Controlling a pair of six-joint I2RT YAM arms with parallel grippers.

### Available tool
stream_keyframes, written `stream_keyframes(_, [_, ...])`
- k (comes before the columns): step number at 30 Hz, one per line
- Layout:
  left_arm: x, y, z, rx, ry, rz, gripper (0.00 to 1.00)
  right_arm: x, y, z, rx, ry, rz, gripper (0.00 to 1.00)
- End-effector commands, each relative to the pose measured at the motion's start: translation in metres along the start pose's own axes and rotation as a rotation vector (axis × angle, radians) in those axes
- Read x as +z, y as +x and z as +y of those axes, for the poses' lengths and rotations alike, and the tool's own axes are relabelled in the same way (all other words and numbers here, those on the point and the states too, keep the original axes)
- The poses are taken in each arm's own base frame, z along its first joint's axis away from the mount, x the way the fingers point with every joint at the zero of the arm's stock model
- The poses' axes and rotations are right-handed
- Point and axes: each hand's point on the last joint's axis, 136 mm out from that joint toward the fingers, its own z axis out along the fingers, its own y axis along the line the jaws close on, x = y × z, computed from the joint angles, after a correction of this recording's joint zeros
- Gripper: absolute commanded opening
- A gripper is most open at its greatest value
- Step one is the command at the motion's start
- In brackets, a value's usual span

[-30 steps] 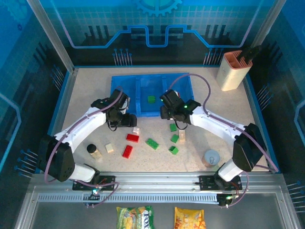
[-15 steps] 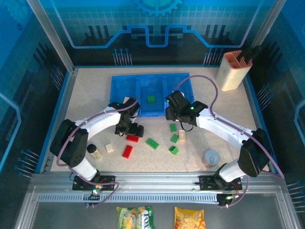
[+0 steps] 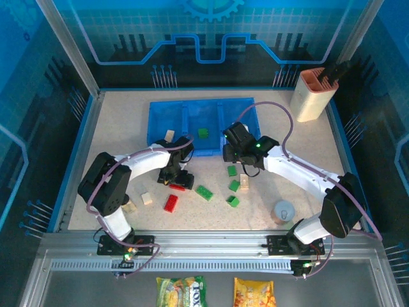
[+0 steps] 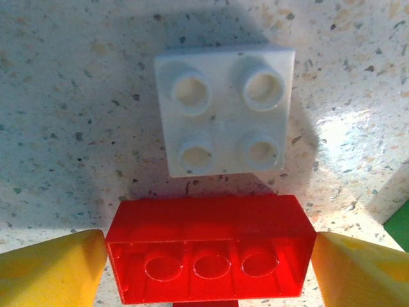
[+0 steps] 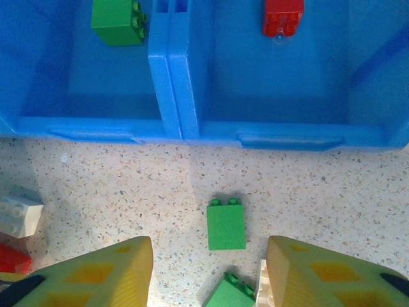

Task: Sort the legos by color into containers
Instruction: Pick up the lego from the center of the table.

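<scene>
Top external view: speckled beige tabletop (image 3: 115, 121), and the shallow translucent blue plastic tray (image 3: 160, 118) with its three compartments sits upper centre. The left tool (image 3: 176, 181) is down just under the tray's lower left corner. Its yellow fingertips (image 4: 51, 268) are snug against both ends of an oblong red lego brick (image 4: 211, 256), with a square cream lego brick (image 4: 223, 118) just above. The right tool (image 5: 206, 272) is half open, gripping nothing. A small green lego brick (image 5: 226, 224) lies on the tabletop just ahead of its fingers.
</scene>
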Motion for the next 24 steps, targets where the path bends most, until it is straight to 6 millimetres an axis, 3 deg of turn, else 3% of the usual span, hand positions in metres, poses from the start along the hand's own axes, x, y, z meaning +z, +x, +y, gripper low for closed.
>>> stream_keyframes(1, [0.006,0.004,0.001,0.033,-0.022,0.014,0.81,-0.005,0.003,-0.008,0.023,0.012,0.006,0.51])
stream_keyframes(14, [-0.001,0.002,-0.004,0.061,-0.006,-0.01,0.65,-0.01,0.002,-0.009,0.025,0.008,0.002,0.51])
stream_keyframes(18, [-0.02,-0.003,-0.01,0.089,0.032,-0.066,0.62,-0.015,0.002,-0.006,0.008,-0.017,0.016,0.51])
stream_keyframes(24, [-0.067,-0.009,-0.035,0.244,0.154,-0.205,0.55,-0.021,0.009,0.006,0.013,-0.139,0.107,0.52])
